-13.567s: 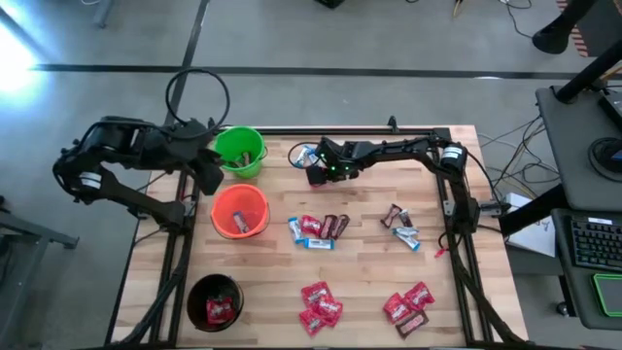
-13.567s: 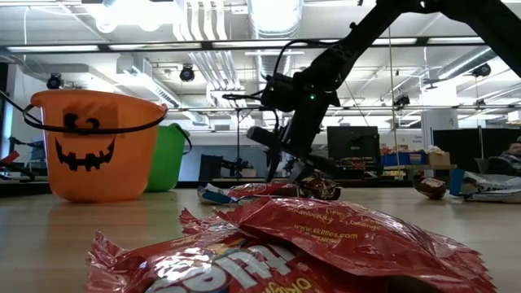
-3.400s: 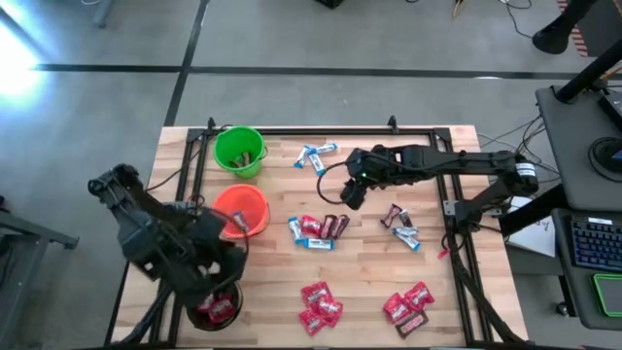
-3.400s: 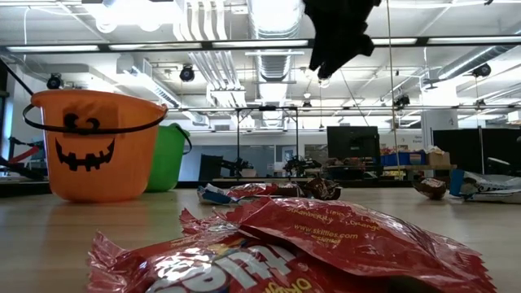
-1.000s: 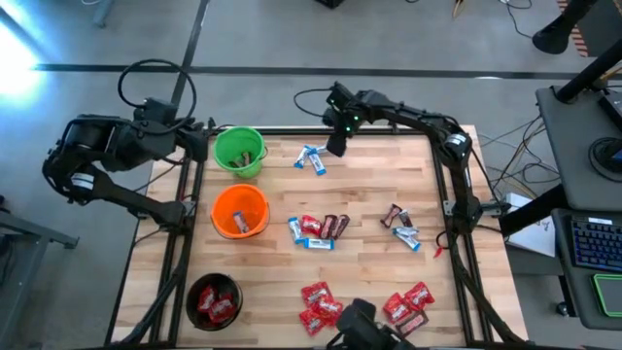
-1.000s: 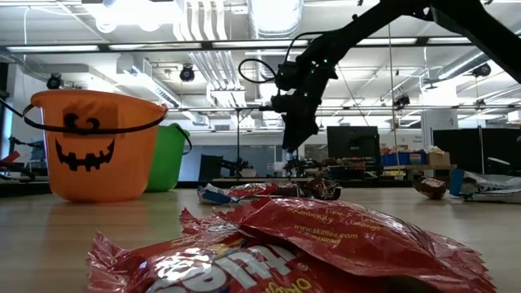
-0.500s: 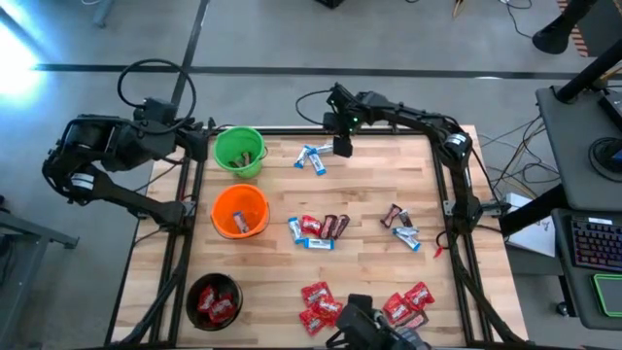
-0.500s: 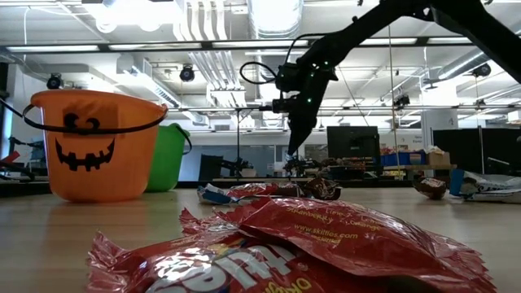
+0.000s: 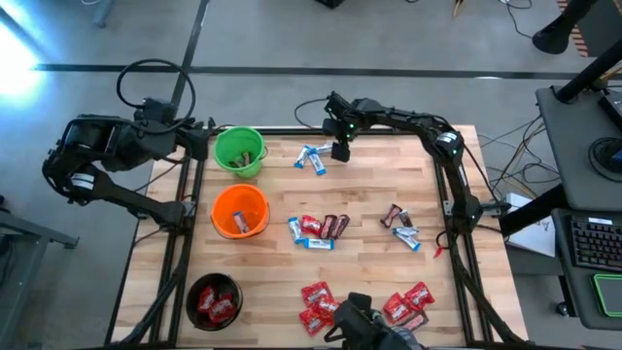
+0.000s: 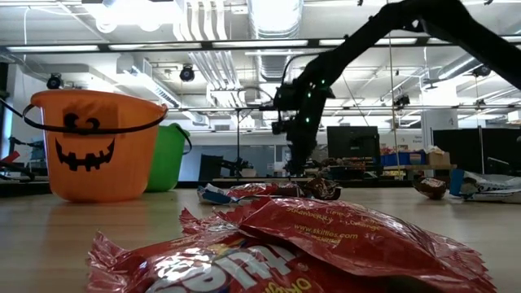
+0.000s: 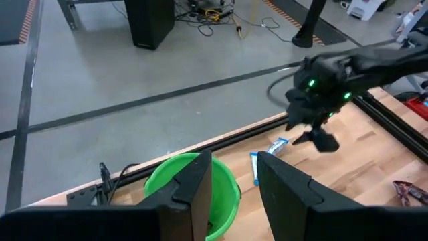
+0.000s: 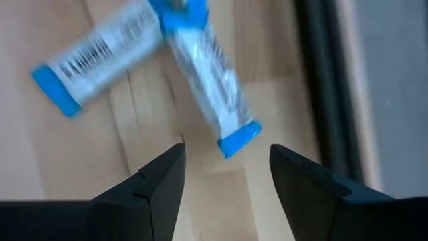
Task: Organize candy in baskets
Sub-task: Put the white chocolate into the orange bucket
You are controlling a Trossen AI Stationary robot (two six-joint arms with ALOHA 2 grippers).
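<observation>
With jaws spread above two crossed blue-and-white candies (image 12: 207, 87), the right gripper (image 9: 340, 151) may pinch both or push them apart.

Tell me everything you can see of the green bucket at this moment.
The green bucket is a small round bright green plastic pail standing upright at the table's far left corner, just behind the orange bucket, the two looking close or touching. A few dark candies lie inside. The left gripper hovers off the table edge beside it, empty, jaws apart; nothing grips the bucket. From table height, only a green sliver shows behind the orange one.
</observation>
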